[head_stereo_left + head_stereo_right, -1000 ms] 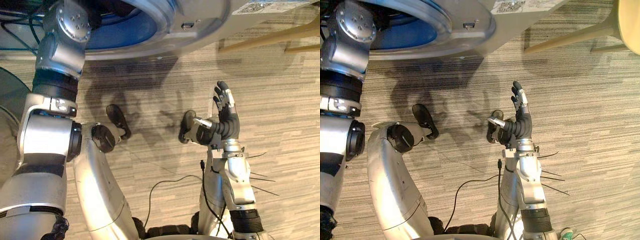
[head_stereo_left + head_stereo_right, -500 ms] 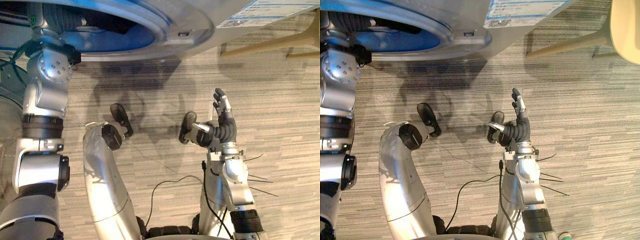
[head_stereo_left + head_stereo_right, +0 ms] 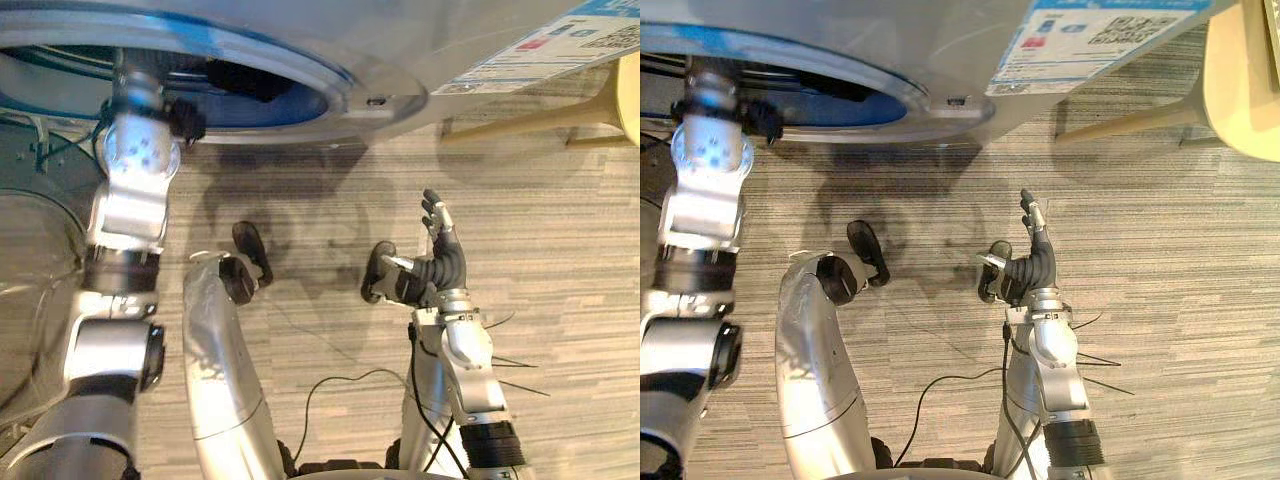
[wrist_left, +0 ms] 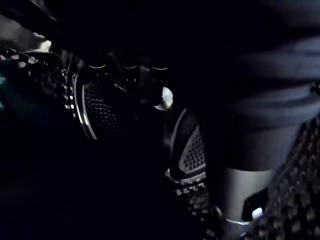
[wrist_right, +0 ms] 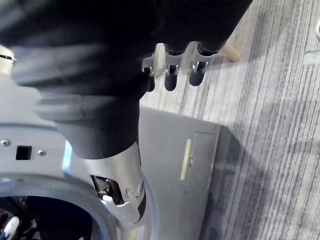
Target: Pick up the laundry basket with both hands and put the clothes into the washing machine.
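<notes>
My right hand (image 3: 435, 262) hangs open over the striped grey floor (image 3: 570, 260) near the middle of the head views. Its fingers are straight toward 12 o'clock, its thumb is out toward 9 o'clock, and it holds nothing. The washer (image 3: 400, 40) stands at 12 o'clock from that hand and apart from it, its grey front running along the top edge. Its round opening (image 3: 240, 80) lies at 11 o'clock from the hand.

My left arm runs from 7 o'clock up to 11 o'clock and ends inside the opening, where the rim hides my left hand (image 4: 245, 192) from the head camera. The left wrist view is nearly black. A perforated drum wall (image 4: 100, 112) shows dimly there, and that hand is open, but I cannot tell whether it is holding anything.

A blue patch (image 3: 270, 108) shows inside the opening; I cannot tell whether it is cloth or part of the drum. A clear round door (image 3: 30, 260) at 9 o'clock is cut off by the edge. A pale wooden chair (image 3: 1240, 80) at 2 o'clock is cut off too.

A label (image 3: 1095, 35) on the washer front at 1 o'clock has a blue band, a red mark and square codes, with writing too small to read. The right wrist view shows a thin yellow strip (image 5: 186, 159) on the grey panel, and I cannot make out any print on it.
</notes>
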Robot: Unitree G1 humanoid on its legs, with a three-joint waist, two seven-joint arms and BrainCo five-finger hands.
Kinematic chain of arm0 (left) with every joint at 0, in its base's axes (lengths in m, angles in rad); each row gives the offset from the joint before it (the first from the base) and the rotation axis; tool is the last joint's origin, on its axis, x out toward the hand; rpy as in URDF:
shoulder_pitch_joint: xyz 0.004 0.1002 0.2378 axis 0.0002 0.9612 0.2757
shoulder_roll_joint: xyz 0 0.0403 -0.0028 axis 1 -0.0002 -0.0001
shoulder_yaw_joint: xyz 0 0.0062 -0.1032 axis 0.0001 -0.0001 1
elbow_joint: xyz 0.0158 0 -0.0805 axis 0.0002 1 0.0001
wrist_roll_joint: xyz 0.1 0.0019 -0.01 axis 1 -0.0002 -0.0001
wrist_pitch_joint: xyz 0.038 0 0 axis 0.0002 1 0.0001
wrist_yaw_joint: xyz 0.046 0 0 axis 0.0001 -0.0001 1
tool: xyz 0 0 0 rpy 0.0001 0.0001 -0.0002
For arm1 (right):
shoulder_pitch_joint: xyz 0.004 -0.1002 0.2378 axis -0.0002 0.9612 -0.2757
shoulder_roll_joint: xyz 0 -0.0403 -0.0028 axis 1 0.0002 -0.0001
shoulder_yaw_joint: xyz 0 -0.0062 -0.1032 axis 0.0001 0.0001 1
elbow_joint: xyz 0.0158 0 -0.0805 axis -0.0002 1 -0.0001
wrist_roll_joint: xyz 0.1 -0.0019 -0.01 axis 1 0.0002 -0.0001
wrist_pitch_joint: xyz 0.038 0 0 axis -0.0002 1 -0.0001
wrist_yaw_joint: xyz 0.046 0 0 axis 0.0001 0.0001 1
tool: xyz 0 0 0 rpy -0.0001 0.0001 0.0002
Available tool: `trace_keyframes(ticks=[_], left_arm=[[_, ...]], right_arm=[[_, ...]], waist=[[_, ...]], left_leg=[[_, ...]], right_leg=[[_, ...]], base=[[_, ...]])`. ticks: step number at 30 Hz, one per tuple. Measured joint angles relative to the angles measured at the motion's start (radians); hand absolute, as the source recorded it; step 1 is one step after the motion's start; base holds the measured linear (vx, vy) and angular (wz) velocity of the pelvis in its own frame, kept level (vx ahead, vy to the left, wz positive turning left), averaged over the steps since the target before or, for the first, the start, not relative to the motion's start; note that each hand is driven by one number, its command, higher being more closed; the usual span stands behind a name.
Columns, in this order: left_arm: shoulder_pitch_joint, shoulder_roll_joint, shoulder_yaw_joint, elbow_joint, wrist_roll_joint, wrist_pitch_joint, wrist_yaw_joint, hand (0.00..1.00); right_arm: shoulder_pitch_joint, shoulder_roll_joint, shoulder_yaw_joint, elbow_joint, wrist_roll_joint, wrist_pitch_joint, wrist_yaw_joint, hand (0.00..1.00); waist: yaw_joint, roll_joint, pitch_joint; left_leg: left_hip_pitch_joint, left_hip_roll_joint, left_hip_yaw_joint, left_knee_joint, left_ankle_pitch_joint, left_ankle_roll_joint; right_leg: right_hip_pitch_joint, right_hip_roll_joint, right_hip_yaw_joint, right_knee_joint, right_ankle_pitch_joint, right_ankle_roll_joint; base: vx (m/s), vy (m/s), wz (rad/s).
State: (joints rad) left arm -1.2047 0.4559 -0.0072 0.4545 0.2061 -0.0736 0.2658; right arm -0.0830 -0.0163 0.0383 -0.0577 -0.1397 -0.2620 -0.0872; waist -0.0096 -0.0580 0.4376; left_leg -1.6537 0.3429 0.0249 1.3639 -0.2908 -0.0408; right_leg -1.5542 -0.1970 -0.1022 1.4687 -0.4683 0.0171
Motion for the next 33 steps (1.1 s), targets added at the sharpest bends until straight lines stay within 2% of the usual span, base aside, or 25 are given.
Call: trace_keyframes(ticks=[3, 7, 11, 13, 19, 20, 21, 23, 26, 28, 30, 33], left_arm=[[-0.043, -0.004, 0.0, 0.035, 0.006, 0.016, 0.03, 0.0], [-0.018, -0.014, 0.003, 0.023, 0.008, 0.022, 0.049, 0.0], [0.174, -0.033, 0.031, -0.118, 0.006, 0.019, 0.066, 0.0], [0.287, -0.079, 0.06, -0.175, 0.006, 0.019, 0.068, 0.0], [0.692, -0.338, 0.091, -0.331, 0.014, 0.018, 0.089, 0.0], [0.725, -0.362, 0.088, -0.339, 0.014, 0.017, 0.089, 0.0], [0.807, -0.413, 0.085, -0.353, 0.014, 0.007, 0.094, 0.0], [0.886, -0.442, 0.076, -0.372, 0.014, -0.004, 0.099, 0.0], [1.002, -0.461, 0.045, -0.374, 0.023, -0.025, 0.103, 0.0], [1.116, -0.47, 0.044, -0.368, 0.019, -0.042, 0.099, 0.0], [1.188, -0.472, 0.04, -0.356, -0.002, -0.047, 0.071, 0.0], [1.256, -0.47, 0.037, -0.236, -0.057, -0.054, 0.018, 0.0]], right_arm=[[-0.001, 0.01, -0.001, 0.006, 0.002, -0.001, -0.005, 0.0], [-0.005, 0.014, -0.009, 0.006, 0.003, -0.002, -0.011, 0.0], [-0.007, 0.035, -0.016, 0.025, 0.003, -0.003, -0.025, 0.0], [-0.008, 0.039, -0.023, 0.043, 0.003, -0.002, -0.028, 0.0], [-0.008, 0.041, -0.032, 0.069, 0.0, 0.003, -0.045, 0.0], [-0.008, 0.04, -0.033, 0.075, 0.0, 0.004, -0.046, 0.0], [-0.003, 0.039, -0.033, 0.092, -0.003, 0.007, -0.047, 0.0], [0.009, 0.038, -0.033, 0.104, -0.011, 0.008, -0.05, 0.0], [0.028, 0.028, -0.033, 0.164, -0.02, 0.021, -0.066, 0.0], [0.077, 0.026, -0.03, 0.214, -0.03, 0.034, -0.066, 0.0], [0.108, 0.021, -0.029, 0.256, -0.03, 0.044, -0.066, 0.0], [0.159, 0.009, -0.029, 0.329, -0.027, 0.056, -0.065, 0.0]], waist=[[-0.018, 0.0, 0.0], [-0.021, 0.0, 0.0], [-0.021, -0.001, 0.0], [-0.019, -0.001, -0.003], [0.004, 0.0, -0.01], [0.005, 0.0, -0.012], [0.009, 0.0, -0.035], [0.013, 0.001, -0.058], [0.026, 0.001, -0.071], [0.029, 0.002, -0.115], [0.03, 0.003, -0.117], [0.039, 0.007, -0.151]], left_leg=[[-0.014, 0.001, -0.006, 0.005, 0.007, 0.003], [-0.008, 0.0, -0.006, 0.005, 0.007, 0.003], [0.022, -0.002, -0.006, -0.012, 0.008, 0.002], [0.042, -0.011, 0.002, -0.035, 0.011, -0.003], [0.124, -0.018, 0.002, -0.091, 0.021, -0.01], [0.138, -0.021, 0.003, -0.1, 0.021, -0.01], [0.166, -0.028, 0.005, -0.123, 0.023, -0.014], [0.199, -0.031, 0.009, -0.146, 0.026, -0.018], [0.332, -0.044, 0.022, -0.216, 0.032, -0.028], [0.443, -0.053, 0.032, -0.292, 0.039, -0.041], [0.557, -0.067, 0.04, -0.361, 0.05, -0.048], [0.721, -0.084, 0.054, -0.489, 0.081, -0.059]], right_leg=[[-0.009, 0.0, -0.006, 0.003, 0.002, -0.002], [-0.005, 0.001, -0.005, 0.003, 0.002, -0.002], [0.02, -0.007, -0.004, -0.007, 0.001, -0.002], [0.034, -0.014, -0.003, -0.021, 0.001, -0.003], [0.125, -0.017, -0.025, -0.076, 0.001, -0.005], [0.14, -0.017, -0.027, -0.084, 0.0, -0.004], [0.166, -0.02, -0.031, -0.104, 0.0, -0.004], [0.198, -0.022, -0.035, -0.123, -0.001, -0.002], [0.325, -0.027, -0.045, -0.18, -0.005, 0.0], [0.44, -0.031, -0.066, -0.252, -0.004, 0.001], [0.558, -0.034, -0.085, -0.315, -0.003, 0.003], [0.727, -0.035, -0.12, -0.434, 0.014, 0.007]], base=[[0.04, -0.026, -0.03], [0.04, -0.03, 0.0], [0.01, -0.025, 0.05], [0.02, -0.044, 0.13], [0.05, -0.045, 0.07], [0.07, -0.041, 0.13], [0.05, -0.03, 0.12], [0.06, -0.048, 0.12], [0.07, -0.07, 0.21], [0.08, -0.071, 0.22], [0.11, -0.067, 0.27], [0.12, -0.057, 0.25]])
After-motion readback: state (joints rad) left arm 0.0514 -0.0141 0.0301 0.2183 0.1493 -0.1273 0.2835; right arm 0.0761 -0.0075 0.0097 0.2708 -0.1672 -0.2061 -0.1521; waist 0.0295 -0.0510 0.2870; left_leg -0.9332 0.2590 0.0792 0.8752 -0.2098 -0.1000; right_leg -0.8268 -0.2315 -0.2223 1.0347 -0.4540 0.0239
